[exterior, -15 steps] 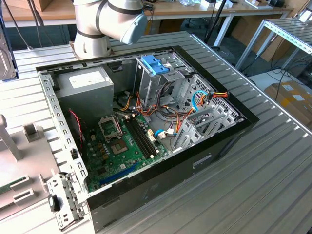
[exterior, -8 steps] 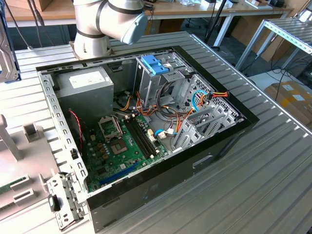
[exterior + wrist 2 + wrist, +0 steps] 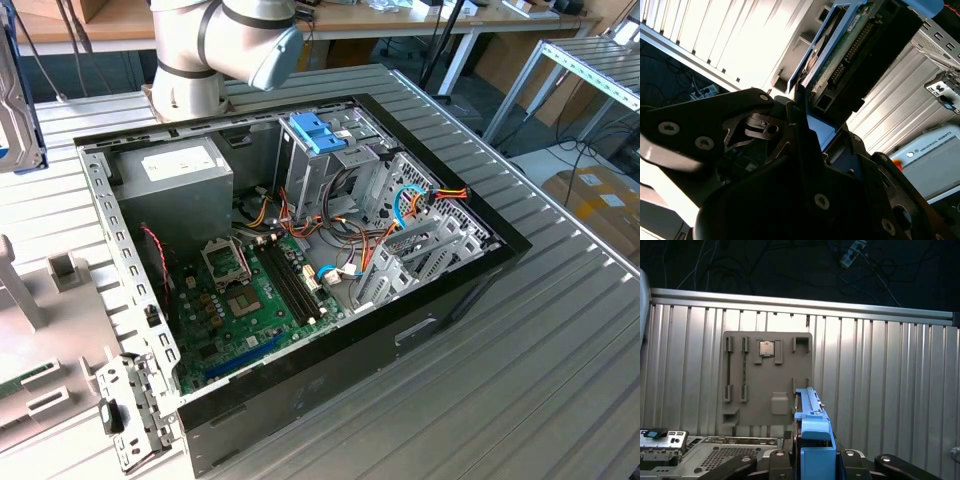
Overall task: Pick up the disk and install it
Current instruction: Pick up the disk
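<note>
In both wrist views the disk (image 3: pixel 812 432) stands on edge between my black fingers, blue plastic rail toward the camera. The second wrist view shows the disk's (image 3: pixel 850 55) green circuit board and dark connector edge. My gripper (image 3: pixel 814 460) is shut on the disk, above the ribbed metal table and beside a grey parts holder. In the exterior view a silver slab with a blue spot, the disk (image 3: pixel 20 100), hangs at the exterior view's far left edge, well away from the open computer case (image 3: pixel 490 265). My gripper (image 3: pixel 815 132) grips the disk's upper end.
Inside the case are a metal drive cage with a blue latch (image 3: pixel 318 130), a grey power-supply box (image 3: pixel 185 165), a green motherboard (image 3: pixel 250 300) and loose cables. The grey parts holder (image 3: pixel 767 385) carries a chip (image 3: pixel 766 348). The arm's base (image 3: pixel 195 70) stands behind the case.
</note>
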`<state>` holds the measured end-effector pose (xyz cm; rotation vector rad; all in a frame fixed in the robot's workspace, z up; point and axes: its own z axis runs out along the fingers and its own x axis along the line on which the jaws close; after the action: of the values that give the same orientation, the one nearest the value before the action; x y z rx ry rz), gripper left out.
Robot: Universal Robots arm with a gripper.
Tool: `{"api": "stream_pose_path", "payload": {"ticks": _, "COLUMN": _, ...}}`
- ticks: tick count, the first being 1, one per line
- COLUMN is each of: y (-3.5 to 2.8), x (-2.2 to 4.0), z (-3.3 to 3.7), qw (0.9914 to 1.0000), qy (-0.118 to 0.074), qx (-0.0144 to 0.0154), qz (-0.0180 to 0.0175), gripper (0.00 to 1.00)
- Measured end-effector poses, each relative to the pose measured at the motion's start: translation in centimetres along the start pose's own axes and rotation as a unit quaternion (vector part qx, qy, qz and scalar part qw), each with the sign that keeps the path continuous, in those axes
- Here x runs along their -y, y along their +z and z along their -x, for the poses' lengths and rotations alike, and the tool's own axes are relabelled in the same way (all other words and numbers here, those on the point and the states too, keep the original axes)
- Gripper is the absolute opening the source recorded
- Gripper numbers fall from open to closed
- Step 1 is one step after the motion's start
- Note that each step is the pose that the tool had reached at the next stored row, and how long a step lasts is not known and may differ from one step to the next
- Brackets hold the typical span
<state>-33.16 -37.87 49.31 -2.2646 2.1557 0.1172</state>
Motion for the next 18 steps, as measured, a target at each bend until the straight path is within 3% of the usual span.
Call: {"api": "stream_pose_path", "payload": {"ticks": 18, "y": -0.12, "x": 0.72, "z": -1.36, "qw": 1.0, "qy": 0.0, "qx": 0.0, "qz": 0.0, "gripper": 0.37}}
